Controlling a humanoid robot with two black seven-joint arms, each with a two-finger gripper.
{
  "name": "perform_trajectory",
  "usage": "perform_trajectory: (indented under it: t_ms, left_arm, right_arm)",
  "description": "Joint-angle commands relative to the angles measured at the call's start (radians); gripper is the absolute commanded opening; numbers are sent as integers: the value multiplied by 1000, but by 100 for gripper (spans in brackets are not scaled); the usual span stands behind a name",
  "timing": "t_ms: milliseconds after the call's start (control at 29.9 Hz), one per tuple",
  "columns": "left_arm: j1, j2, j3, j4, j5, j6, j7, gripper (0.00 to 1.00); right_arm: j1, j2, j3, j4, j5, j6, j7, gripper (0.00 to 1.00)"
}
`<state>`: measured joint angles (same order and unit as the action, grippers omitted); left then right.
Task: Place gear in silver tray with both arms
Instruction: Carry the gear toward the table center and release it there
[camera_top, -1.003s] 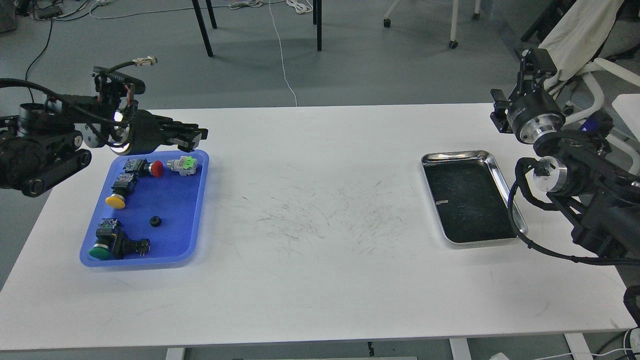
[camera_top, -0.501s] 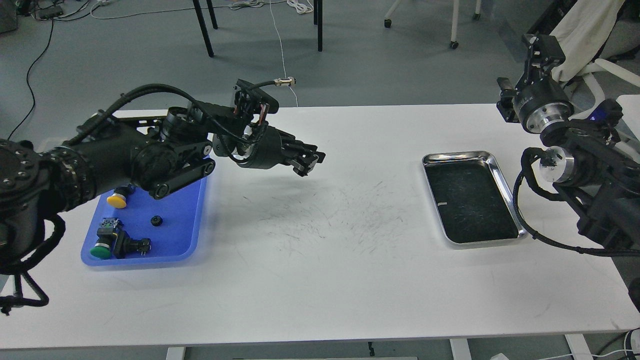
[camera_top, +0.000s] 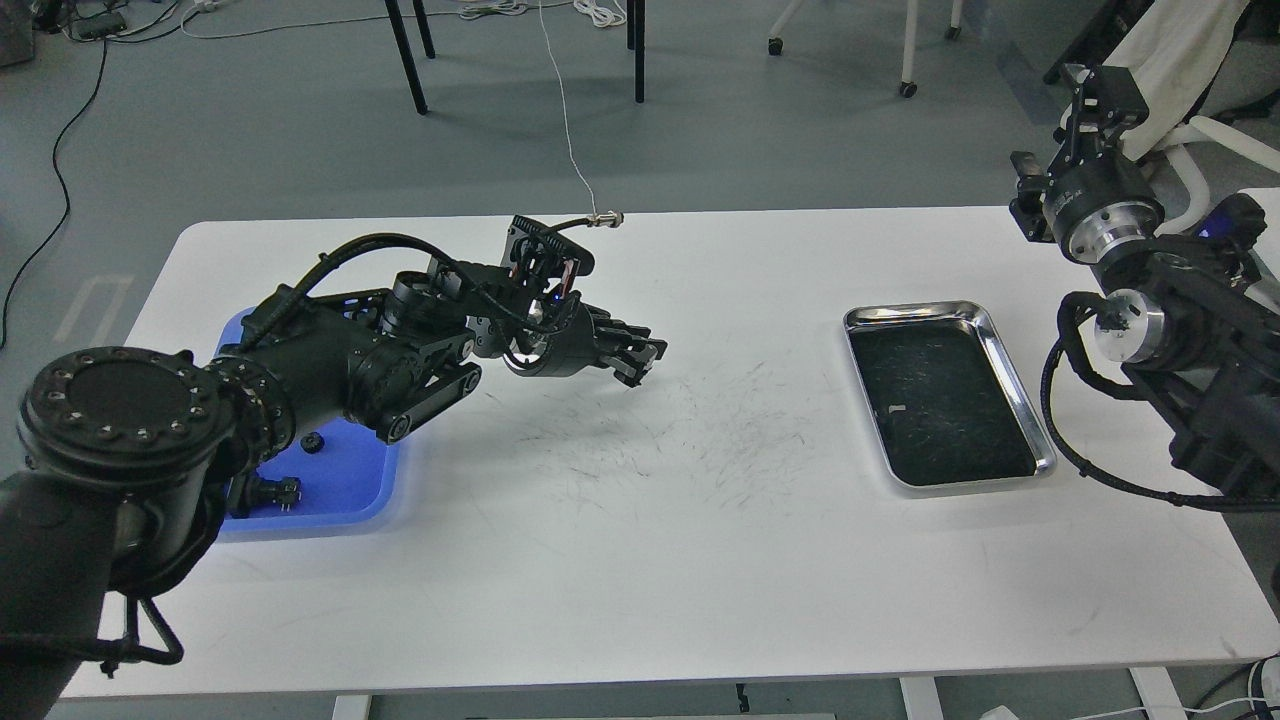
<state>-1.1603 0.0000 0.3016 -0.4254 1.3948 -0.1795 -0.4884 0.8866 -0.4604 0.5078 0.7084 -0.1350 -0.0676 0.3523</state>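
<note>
The gear (camera_top: 312, 441) is a small grey piece held in my left gripper's fingertips. The silver tray (camera_top: 915, 312) sits at the right of the table, its dark floor bare. My left gripper (camera_top: 645, 362) hovers low over the middle of the table, well right of the blue tray and left of the silver tray. Its fingers stand slightly apart with the gear between them. My right gripper (camera_top: 1095, 90) is raised beyond the table's far right corner, dark against a chair.
A black button part (camera_top: 270, 492) shows in the blue tray under my left arm. The white table (camera_top: 640, 560) has scuff marks in its middle. Chair legs and cables are on the floor behind. My right arm's joints stand right of the silver tray.
My left arm has swung from above the blue tray to the right and down toward the table's middle. The right arm has shifted slightly right and up. The gear has moved with my left gripper.
</note>
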Motion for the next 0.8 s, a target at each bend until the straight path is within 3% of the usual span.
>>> perform_trajectory:
  t_ms: [0, 234, 334, 568, 769]
  left_arm:
    - [11, 0, -9, -9, -8, 18, 0, 2]
    - [13, 0, -24, -88, -79, 80, 0, 2]
    - [14, 0, -45, -159, -92, 149, 0, 2]
    - [60, 0, -56, -259, -86, 187, 0, 2]
    - [102, 0, -61, -268, -86, 212, 0, 2]
  right_arm:
    - [2, 2, -23, -1, 0, 0, 1, 99]
    - [3, 0, -26, -4, 0, 0, 1, 99]
    - [3, 0, -26, -3, 0, 0, 1, 99]
    - [2, 0, -40, 0, 0, 2, 1, 99]
    - [2, -1, -41, 0, 0, 2, 1, 99]
